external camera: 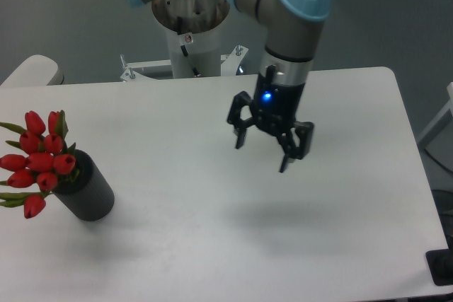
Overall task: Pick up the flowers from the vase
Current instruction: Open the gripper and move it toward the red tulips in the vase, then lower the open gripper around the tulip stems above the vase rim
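The vase (86, 192) is standing at the near left of the table (212, 245), tilting to the left, with the flowers (39, 162) sitting in its mouth and spreading out wider than it. Farther back, near the table's middle, the gripper (262, 152) is hanging above the surface, well apart from the flowers, fingers spread and holding nothing.
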`<action>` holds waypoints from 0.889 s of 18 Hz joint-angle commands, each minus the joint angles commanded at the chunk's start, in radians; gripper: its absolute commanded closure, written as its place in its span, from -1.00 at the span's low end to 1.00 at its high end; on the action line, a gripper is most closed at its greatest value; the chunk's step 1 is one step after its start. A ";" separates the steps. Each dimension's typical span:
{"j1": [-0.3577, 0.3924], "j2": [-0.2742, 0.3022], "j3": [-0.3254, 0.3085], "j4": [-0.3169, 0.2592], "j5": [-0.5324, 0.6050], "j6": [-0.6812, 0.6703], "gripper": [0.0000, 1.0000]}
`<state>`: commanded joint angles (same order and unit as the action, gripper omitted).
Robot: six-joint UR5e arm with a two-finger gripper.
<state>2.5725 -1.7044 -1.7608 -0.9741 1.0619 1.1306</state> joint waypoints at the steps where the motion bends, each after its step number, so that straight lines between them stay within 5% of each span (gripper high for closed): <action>1: 0.000 0.009 -0.021 0.000 -0.038 -0.003 -1.00; 11: -0.067 0.031 -0.150 0.043 -0.376 -0.094 -1.00; 16: -0.152 0.012 -0.178 0.093 -0.396 -0.086 -1.00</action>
<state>2.4208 -1.6919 -1.9389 -0.8808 0.6657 1.0447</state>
